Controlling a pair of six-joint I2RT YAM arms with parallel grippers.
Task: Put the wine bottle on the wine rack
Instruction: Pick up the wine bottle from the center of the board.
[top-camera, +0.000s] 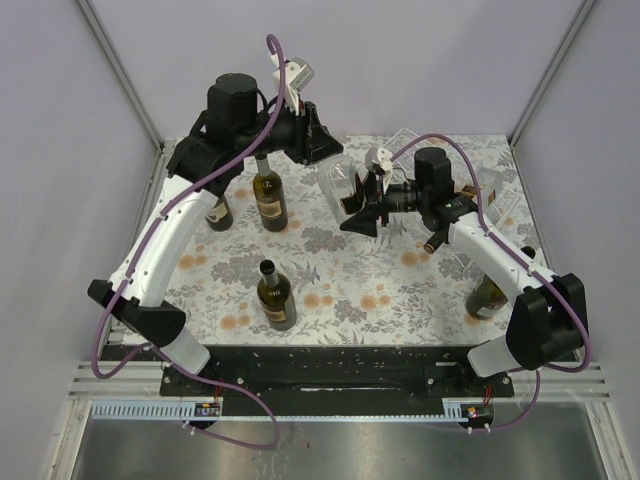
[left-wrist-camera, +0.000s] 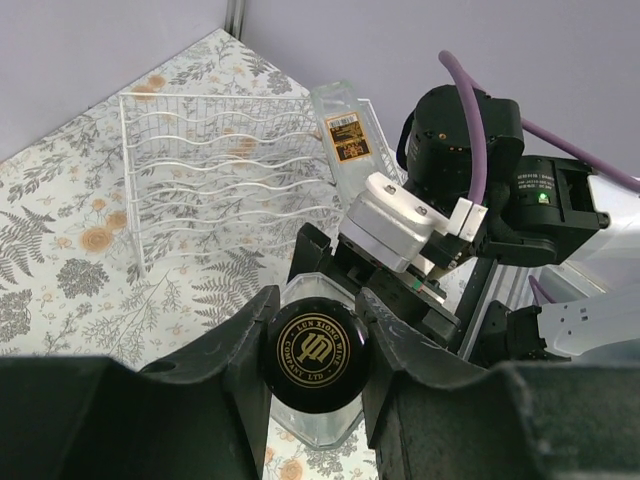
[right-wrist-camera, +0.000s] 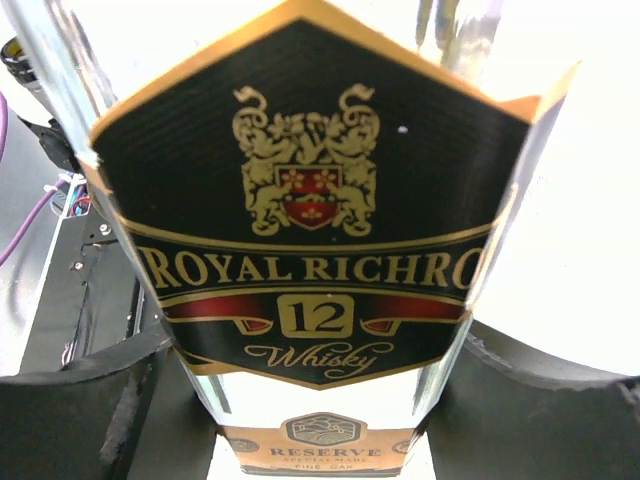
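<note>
The wine bottle is clear glass with a black and gold whisky label and hangs above the middle of the table. My left gripper is shut on its round black cap, one finger on each side. My right gripper reaches in from the right. In the right wrist view the labelled body fills the gap and its glass edges meet both fingers of my right gripper. The wine rack stands on the table's right side, with another clear bottle lying at its near end.
Three dark green bottles stand on the floral cloth: two at the back left and one near the front middle. Another dark bottle stands at the right by the right arm. Grey walls close in the table.
</note>
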